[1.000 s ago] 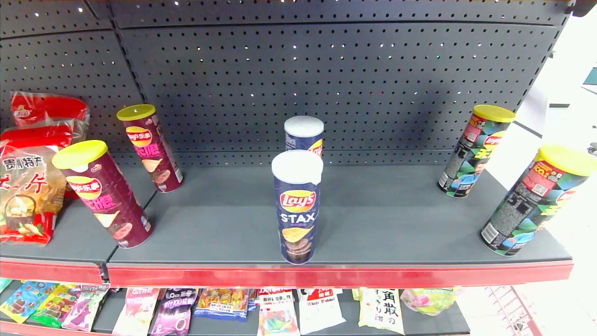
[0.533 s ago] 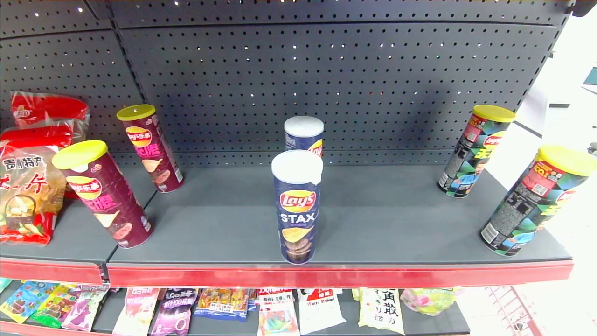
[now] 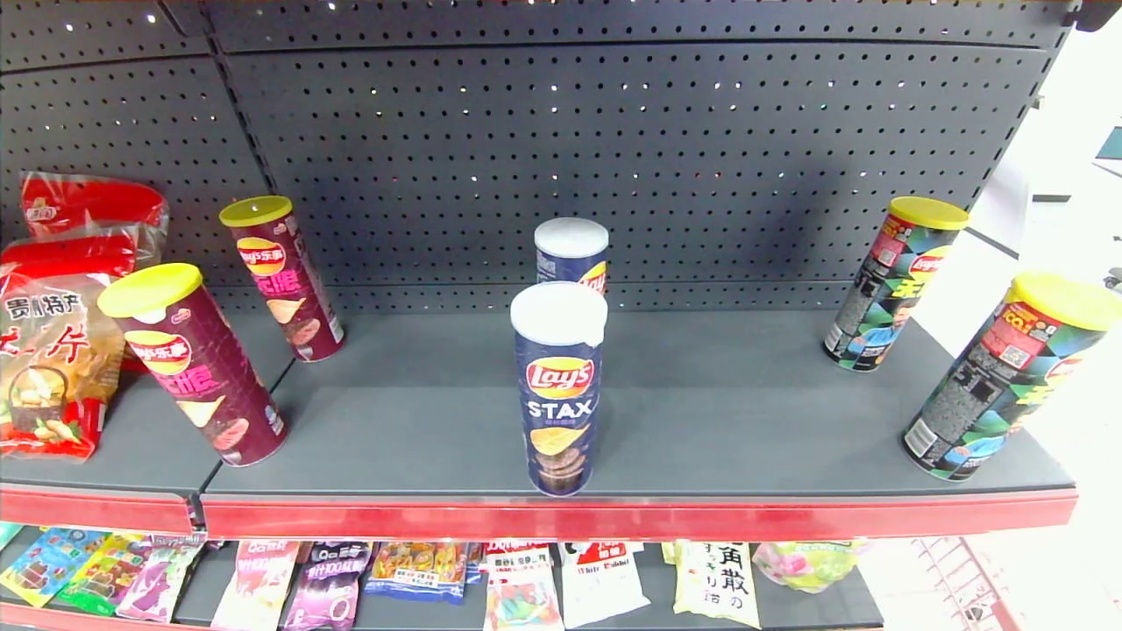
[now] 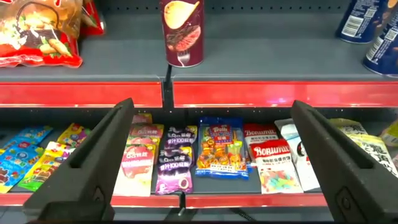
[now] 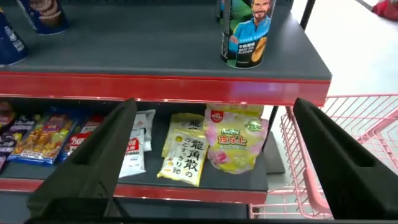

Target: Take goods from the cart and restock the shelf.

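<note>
The left gripper [image 4: 205,168] and the right gripper [image 5: 211,168] are both spread wide and empty, probably ready for picking. The cart [image 5: 364,118] stands at the right, below the shelf [image 3: 701,412], where gaps between cans [image 3: 558,390] need filling.

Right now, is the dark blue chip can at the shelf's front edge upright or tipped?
Upright: the dark blue chip can stands on its base on the grey shelf, white lid uppermost.
</note>
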Available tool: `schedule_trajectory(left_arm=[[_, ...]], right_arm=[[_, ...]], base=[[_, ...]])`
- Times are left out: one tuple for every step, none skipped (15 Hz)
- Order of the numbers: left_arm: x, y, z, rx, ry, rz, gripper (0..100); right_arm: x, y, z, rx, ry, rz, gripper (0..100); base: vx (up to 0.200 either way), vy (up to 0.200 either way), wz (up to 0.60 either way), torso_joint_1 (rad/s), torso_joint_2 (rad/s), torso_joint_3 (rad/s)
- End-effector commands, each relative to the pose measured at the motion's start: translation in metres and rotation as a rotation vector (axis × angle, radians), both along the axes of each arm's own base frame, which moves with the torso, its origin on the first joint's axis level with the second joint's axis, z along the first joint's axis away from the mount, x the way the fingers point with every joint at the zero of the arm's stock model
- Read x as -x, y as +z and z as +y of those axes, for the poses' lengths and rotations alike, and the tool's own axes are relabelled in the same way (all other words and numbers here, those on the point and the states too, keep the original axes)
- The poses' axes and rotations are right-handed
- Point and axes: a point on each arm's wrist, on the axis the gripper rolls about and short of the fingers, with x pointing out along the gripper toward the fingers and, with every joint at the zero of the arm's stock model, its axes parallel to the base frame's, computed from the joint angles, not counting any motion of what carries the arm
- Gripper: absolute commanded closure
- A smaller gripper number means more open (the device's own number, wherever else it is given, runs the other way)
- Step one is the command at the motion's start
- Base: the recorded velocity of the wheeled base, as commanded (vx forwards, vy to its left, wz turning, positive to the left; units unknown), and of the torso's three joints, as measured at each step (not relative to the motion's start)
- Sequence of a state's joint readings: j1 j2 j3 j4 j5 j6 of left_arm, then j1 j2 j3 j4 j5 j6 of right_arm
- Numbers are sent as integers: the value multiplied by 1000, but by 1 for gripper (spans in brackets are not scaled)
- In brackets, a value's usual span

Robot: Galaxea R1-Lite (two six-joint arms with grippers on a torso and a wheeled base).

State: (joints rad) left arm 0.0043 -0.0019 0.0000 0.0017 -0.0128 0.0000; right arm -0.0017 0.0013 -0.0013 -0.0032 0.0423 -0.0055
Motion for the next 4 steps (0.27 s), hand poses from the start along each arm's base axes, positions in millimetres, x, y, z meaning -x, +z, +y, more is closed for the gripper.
schedule_trajectory(left_arm=[[0, 0, 0, 0, -1, 2, 0], [0, 0, 0, 0, 1, 2, 0], [0, 0, 0, 0, -1, 2, 0], [0, 0, 0, 0, -1, 2, 0]], right_arm=[[0, 0, 0, 1, -16, 0, 0], [0, 0, -1, -4, -42, 0, 0], [0, 0, -1, -3, -42, 0, 0], [0, -1, -1, -4, -42, 2, 0]], base=[[0, 0, 0, 0, 0, 0], [0, 0, 0, 0, 0, 0], [0, 0, 0, 0, 0, 0], [0, 0, 0, 0, 0, 0]])
